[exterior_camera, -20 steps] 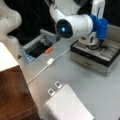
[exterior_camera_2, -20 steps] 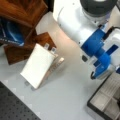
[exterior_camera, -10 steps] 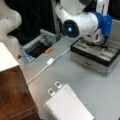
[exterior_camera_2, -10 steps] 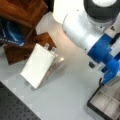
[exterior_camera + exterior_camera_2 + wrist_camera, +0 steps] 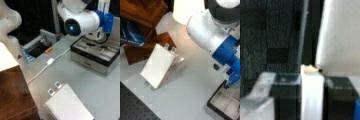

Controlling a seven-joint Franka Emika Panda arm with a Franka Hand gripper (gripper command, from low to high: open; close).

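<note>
A grey table (image 5: 100, 90) carries one flat white item with two small tabs nearest me, then one white cable (image 5: 50, 62), then one open compartment box (image 5: 97, 53). No lettering is readable. The gripper (image 5: 312, 97) shows in the wrist view, over that box; its two dark fingers (image 5: 286, 97) pinch the edge of the box's lid. Dark curtain behind.
</note>
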